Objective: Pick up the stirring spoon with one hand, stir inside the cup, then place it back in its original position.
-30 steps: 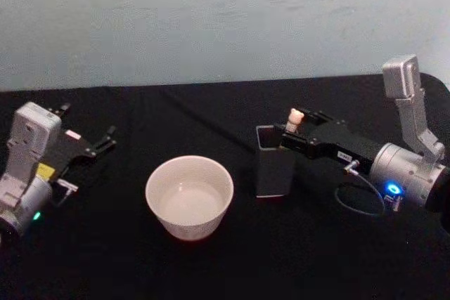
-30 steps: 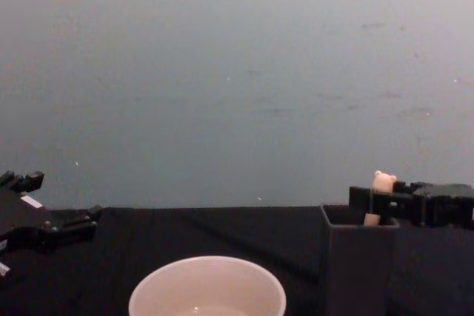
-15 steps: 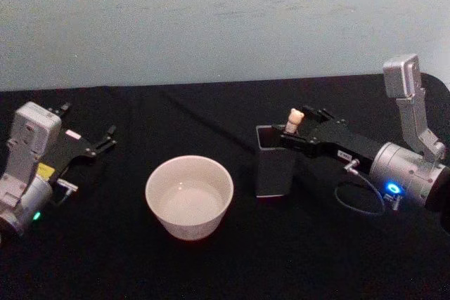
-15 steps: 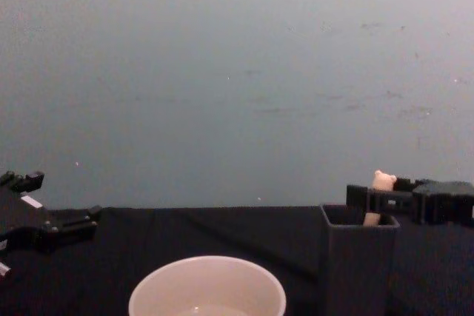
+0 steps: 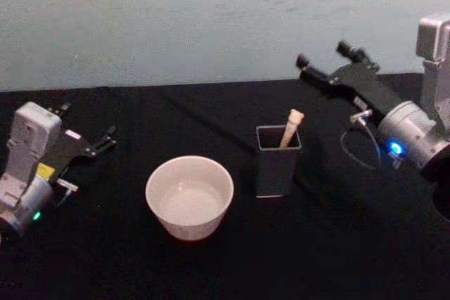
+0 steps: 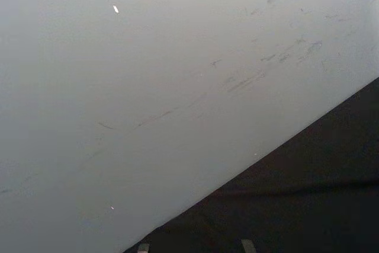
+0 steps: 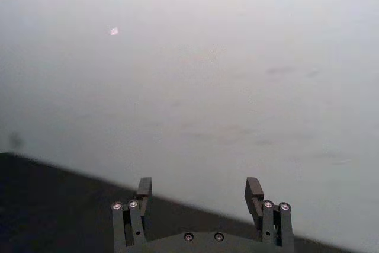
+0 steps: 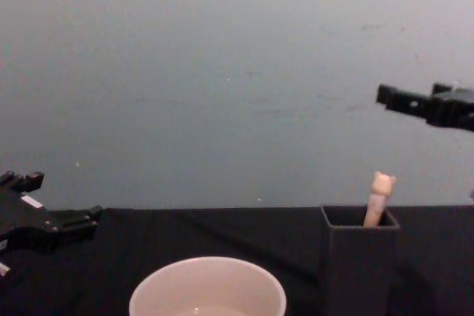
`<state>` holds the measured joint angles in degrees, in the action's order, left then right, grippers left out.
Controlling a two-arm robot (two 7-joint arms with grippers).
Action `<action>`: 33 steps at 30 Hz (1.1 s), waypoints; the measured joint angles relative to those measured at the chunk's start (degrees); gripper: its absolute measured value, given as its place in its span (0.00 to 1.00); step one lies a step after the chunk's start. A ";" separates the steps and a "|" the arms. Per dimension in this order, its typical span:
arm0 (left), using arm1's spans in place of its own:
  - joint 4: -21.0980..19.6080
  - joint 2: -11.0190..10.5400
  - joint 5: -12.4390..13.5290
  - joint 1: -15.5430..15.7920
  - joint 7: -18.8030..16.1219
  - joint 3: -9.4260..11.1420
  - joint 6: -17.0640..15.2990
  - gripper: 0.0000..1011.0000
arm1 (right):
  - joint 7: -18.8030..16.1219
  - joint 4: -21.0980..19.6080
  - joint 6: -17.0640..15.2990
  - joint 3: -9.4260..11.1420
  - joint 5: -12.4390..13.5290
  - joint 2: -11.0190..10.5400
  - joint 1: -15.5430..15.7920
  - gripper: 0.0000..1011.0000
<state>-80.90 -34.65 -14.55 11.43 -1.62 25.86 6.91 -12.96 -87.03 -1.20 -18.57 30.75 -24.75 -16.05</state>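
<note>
At upper right of the head view, the right gripper (image 5: 325,56) hangs open and empty; the bear-topped stirring spoon (image 5: 290,127) stands in the dark grey holder (image 5: 276,168), apparently returned, so only retreat seems left; the left gripper (image 5: 90,139), open, sits parked at left.

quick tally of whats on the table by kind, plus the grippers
stirring spoon: 1
cup: 1
holder: 1
grippers: 2, left gripper and right gripper
total: 5
</note>
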 joint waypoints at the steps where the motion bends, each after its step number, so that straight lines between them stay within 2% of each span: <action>1: 0.00 0.00 0.00 0.00 0.00 0.00 0.00 0.99 | 1.93 0.01 1.07 0.51 -1.63 0.51 0.06 0.99; 2: 0.00 0.00 0.00 0.00 0.00 0.00 0.00 0.99 | 3.85 0.17 1.79 0.81 -3.28 0.80 0.25 0.99; 6: 0.00 0.00 0.00 0.00 0.00 0.00 0.00 0.99 | 7.63 1.02 2.55 1.00 -7.19 1.10 0.93 0.99; 9: 0.00 0.00 0.00 0.00 0.00 0.00 0.00 0.99 | 11.15 2.68 3.01 0.45 -12.06 0.94 2.11 0.99; 12: 0.00 0.00 0.00 0.00 0.00 0.00 0.00 0.99 | 12.93 4.06 3.18 -0.11 -15.12 0.71 3.17 0.99; 22: 0.00 0.00 0.00 0.00 0.00 0.00 0.00 0.99 | 14.41 7.73 1.51 -0.97 -19.50 1.20 4.88 0.99; 33: 0.00 0.00 0.00 0.00 0.00 0.00 0.00 0.99 | 14.50 8.34 1.37 -0.99 -20.12 1.50 4.87 0.99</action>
<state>-80.90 -34.65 -14.55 11.43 -1.62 25.86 6.91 1.54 -78.69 0.17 -19.56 10.63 -23.25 -11.18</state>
